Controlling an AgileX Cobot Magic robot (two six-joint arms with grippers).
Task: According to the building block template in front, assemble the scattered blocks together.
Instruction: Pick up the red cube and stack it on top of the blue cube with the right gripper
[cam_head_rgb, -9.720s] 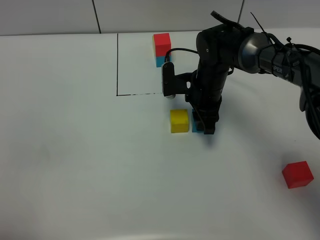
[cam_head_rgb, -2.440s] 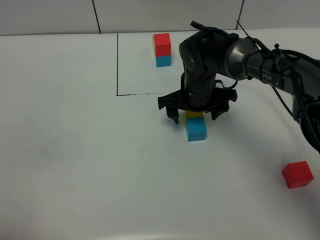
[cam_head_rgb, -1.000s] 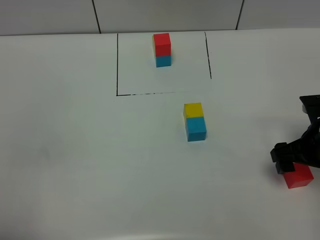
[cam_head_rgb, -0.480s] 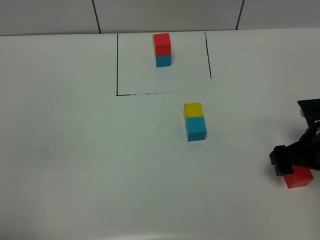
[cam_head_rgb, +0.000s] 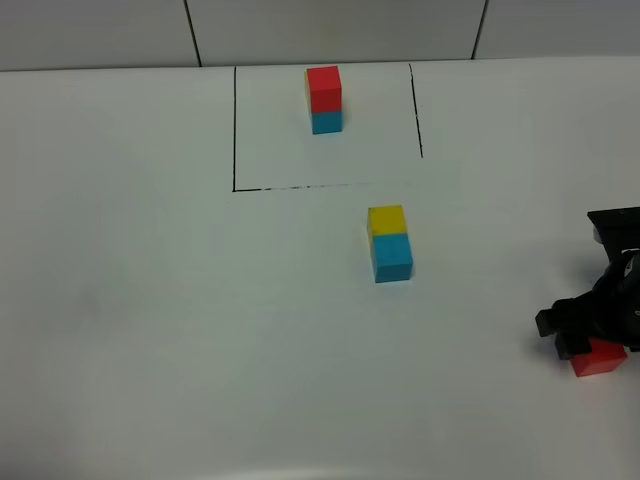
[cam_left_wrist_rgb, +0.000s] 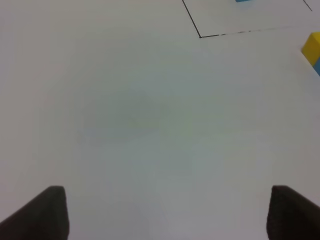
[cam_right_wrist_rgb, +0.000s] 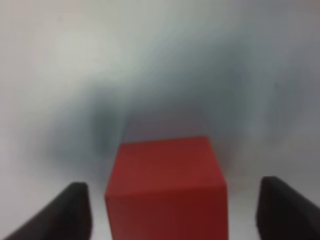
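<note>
A red-on-blue stack is enclosed by the upper outline. At lower right, the red block is straddled by the right gripper, jaws wide; the left gripper is likewise held with jaws wide.

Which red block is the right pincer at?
The loose red block at the far right, between the fingers of the open right pincer; the other red block tops a blue block inside the outlined square.

a high camera looks down on the whole table. the right wrist camera shares its red block, very close.
</note>
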